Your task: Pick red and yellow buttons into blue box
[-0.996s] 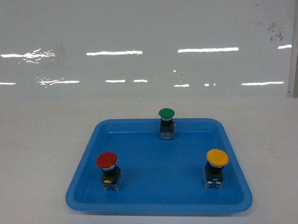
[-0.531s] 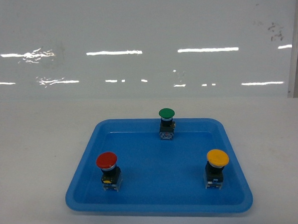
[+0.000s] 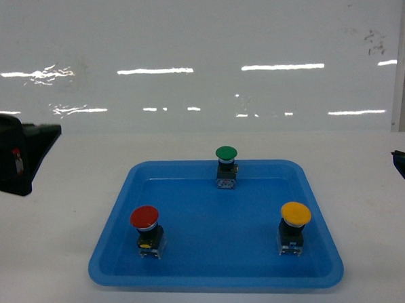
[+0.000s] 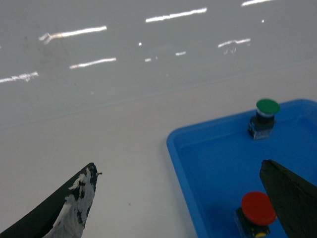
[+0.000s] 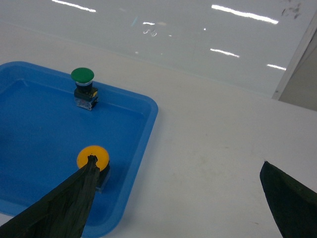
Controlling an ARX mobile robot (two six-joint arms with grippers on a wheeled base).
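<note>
Both pincers gape empty. The left pincer (image 4: pixel 178 198) hangs beside the red button (image 3: pixel 146 230), the right pincer (image 5: pixel 181 198) beside the yellow button (image 3: pixel 295 226), probably to approach them; both buttons stand in the shallow blue tray (image 3: pixel 216 276). No separate blue box is seen.

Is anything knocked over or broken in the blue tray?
No. The red button, yellow button and green button all stand upright and apart in the blue tray. Nothing looks spilled or damaged.

Red button (image 3: pixel 145 217), yellow button (image 3: pixel 295 214), apparently upright.
</note>
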